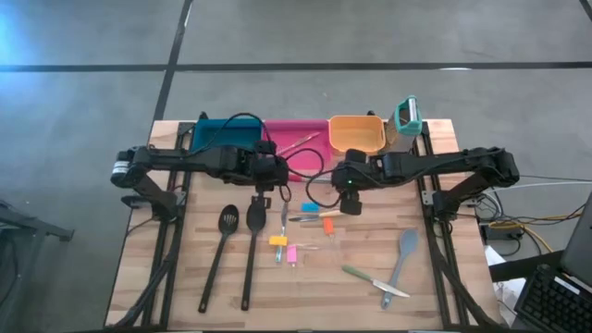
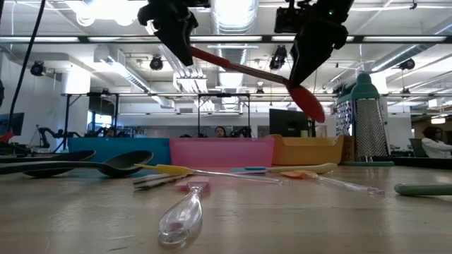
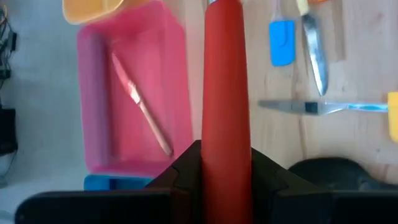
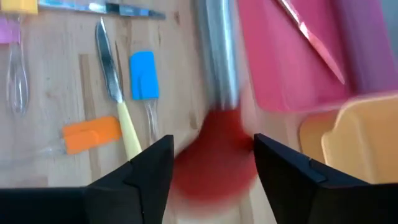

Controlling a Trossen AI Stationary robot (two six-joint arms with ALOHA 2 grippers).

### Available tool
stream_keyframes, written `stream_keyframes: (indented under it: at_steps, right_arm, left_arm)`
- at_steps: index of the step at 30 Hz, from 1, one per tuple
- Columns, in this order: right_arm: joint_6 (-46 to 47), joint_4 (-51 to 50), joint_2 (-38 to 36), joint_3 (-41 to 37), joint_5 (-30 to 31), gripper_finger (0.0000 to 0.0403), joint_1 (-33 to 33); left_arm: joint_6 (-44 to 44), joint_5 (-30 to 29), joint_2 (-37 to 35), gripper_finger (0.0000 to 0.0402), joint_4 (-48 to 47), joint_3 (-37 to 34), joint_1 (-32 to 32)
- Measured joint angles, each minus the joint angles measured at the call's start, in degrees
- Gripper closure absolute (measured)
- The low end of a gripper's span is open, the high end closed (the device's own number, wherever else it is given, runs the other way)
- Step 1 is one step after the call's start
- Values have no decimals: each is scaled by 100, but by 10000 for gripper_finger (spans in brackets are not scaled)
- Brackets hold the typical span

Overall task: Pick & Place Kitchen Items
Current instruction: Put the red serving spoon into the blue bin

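My left gripper is shut on the red-headed spoon, high above the table, in front of the pink bin. The spoon has a red handle, a metal shaft and a red head. My right gripper is open, one finger on either side of the head; I cannot tell whether they touch it. On the table lie two black spoons, a grey spatula, knives and small coloured utensils. My left gripper pinches the spoon's red handle between its two fingers. The fingers slant down from above. The spoon sticks out ahead of them toward my right gripper, lifted clear of the table, slanting with its head lower than its handle.
Teal, pink and orange bins stand in a row at the table's far edge; the pink one holds a thin pink utensil. An upright teal-and-white gadget stands at the far right. People sit in the room behind the table.
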Motion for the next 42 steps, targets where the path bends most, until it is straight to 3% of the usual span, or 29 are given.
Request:
stream_keyframes:
  at_steps: [5, 16, 22, 32, 42]
  right_arm:
    - [186, -230, -316, -129, -9, 194, 4]
    - [562, 2, -1037, -759, 357, 198, 0]
    - [555, 316, -1169, -996, 439, 200, -3]
    - [445, 462, -1072, -1016, 440, 202, -2]
    - [435, 517, -1072, -1018, 440, 202, -2]
  left_arm:
    - [-336, -627, -724, 330, -54, -505, 334]
    - [-758, -185, -2905, 349, 152, -2367, 1702]
    - [-714, -5, -3881, 351, 206, -3023, 2275]
    - [-573, 20, -4391, 352, -288, -3351, 2555]
    - [-578, -503, -4397, 354, -805, -3438, 2815]
